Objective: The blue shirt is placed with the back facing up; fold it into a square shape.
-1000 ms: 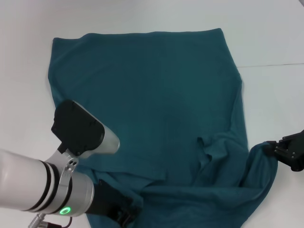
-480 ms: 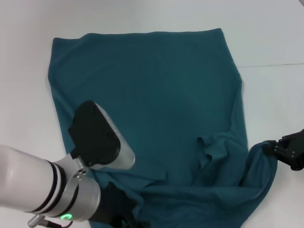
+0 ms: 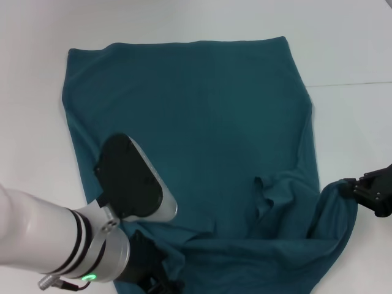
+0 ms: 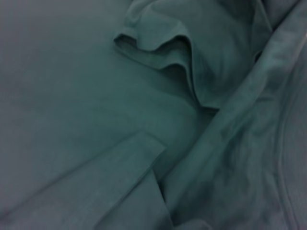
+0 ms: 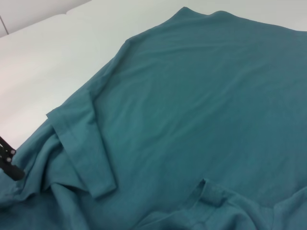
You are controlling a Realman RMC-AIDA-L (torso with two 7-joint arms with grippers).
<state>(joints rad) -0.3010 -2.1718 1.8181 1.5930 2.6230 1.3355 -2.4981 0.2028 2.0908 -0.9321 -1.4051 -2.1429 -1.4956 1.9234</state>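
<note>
The blue shirt [image 3: 202, 116] lies plain side up on the white table, flat at the far end and rumpled into folds near me. My left gripper [image 3: 156, 280] is low at the near left, sunk among the shirt's near folds, with its wrist housing above the fabric. The left wrist view shows only creased shirt cloth [image 4: 96, 96] up close. At the right edge, my right gripper [image 3: 354, 191] is shut on the shirt's near right corner, and the cloth bunches toward it. In the right wrist view the shirt [image 5: 201, 96] spreads away, with a sleeve [image 5: 81, 139] folded on top.
The white table [image 3: 343, 37] surrounds the shirt on the far, left and right sides. A thin seam [image 3: 349, 84] crosses the table at the right. My left forearm [image 3: 43, 239] covers the near left corner.
My left wrist has turned in place over the shirt's near left part. The right gripper and the shirt have hardly moved.
</note>
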